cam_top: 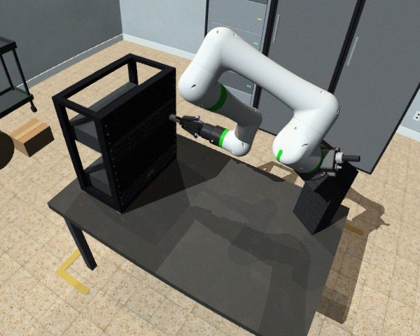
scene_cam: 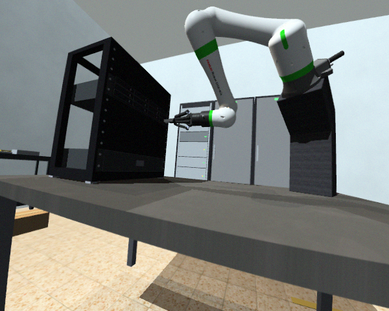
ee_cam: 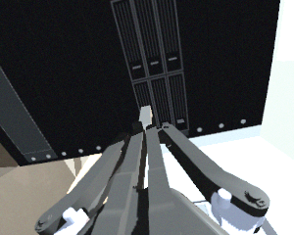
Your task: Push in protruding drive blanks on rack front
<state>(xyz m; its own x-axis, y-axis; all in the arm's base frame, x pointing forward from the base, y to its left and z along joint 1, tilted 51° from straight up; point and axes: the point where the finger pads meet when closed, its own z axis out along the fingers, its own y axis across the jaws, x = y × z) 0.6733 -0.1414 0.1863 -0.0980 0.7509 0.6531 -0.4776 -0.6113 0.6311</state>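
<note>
The black open-frame rack [cam_top: 121,128] stands upright on the left part of the dark table; it also shows in the exterior view [scene_cam: 111,113]. Its front holds rows of narrow drive blanks [ee_cam: 154,73]. My gripper [cam_top: 173,118] is shut and empty, pointing at the front near the rack's right edge, in the upper half. In the exterior view the fingertips [scene_cam: 166,120] are at the front face. In the wrist view the closed fingertips [ee_cam: 146,119] meet the lower-row blank nearest them [ee_cam: 143,95]. I cannot tell which blanks stick out.
The arm's black pedestal [cam_top: 324,195] stands at the table's right edge. Grey server cabinets [cam_top: 311,54] line the back wall. A cardboard box [cam_top: 31,136] and a black cart [cam_top: 2,79] are on the floor to the left.
</note>
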